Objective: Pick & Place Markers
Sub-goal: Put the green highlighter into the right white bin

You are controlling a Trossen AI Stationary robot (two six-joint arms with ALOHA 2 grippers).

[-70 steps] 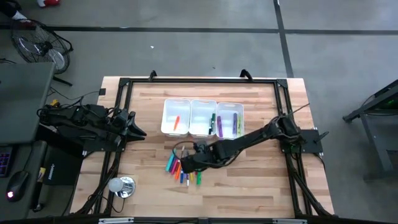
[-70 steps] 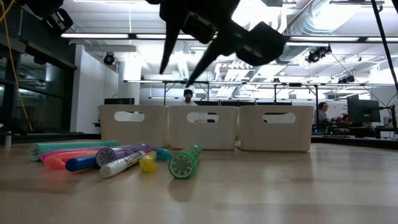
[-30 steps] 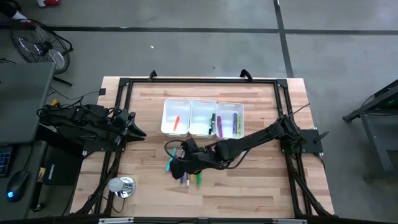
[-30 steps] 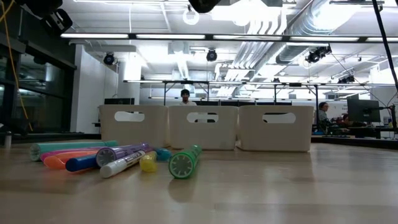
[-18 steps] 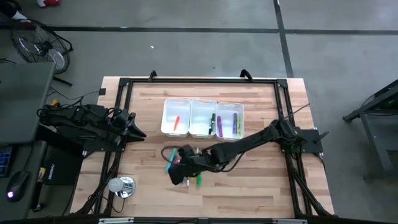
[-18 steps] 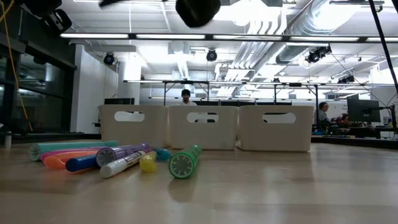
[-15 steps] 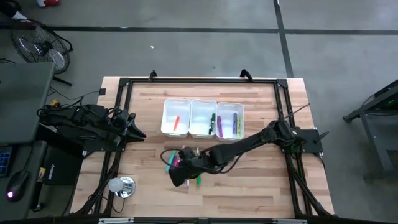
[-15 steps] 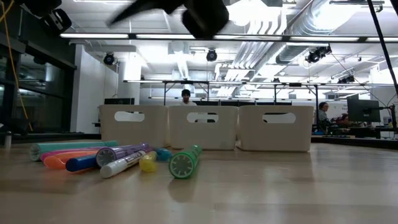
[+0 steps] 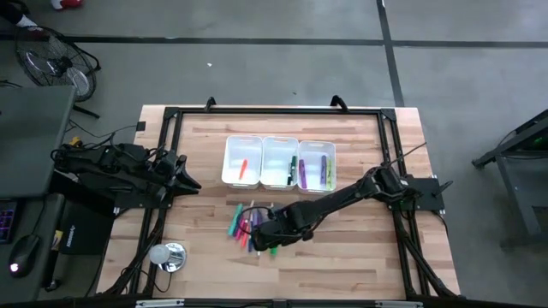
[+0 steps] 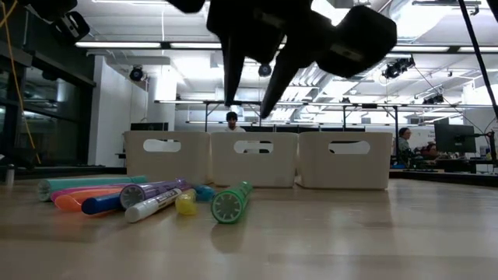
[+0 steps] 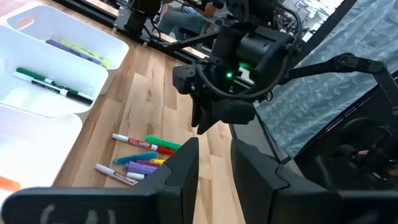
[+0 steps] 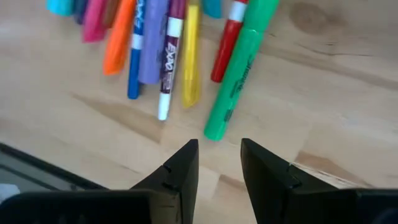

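Several markers [image 9: 243,225] lie side by side in a loose pile on the wooden table, in front of three white bins [image 9: 279,161]. In the right wrist view a green marker [image 12: 239,68] lies at the pile's edge, beside a red, a yellow, a purple and an orange one. My right gripper [image 12: 217,155] hangs open just above the pile [image 10: 140,198], fingers pointing down, with the green marker's near end below the gap; in the low view it [image 10: 250,97] is clear of the markers. My left gripper [image 11: 214,168] waits open at the table's left edge [image 9: 190,181].
The left bin holds an orange marker [image 9: 243,168], the middle one a green marker [image 9: 293,167], the right one purple and yellow-green markers [image 9: 313,171]. A round silver object [image 9: 169,254] sits near the front left corner. A black frame [image 9: 274,111] borders the table.
My right gripper has come down over the marker pile, shifted a little toward the table's right edge, and turned only slightly, still pointing mostly down at the markers. The markers lie as before.
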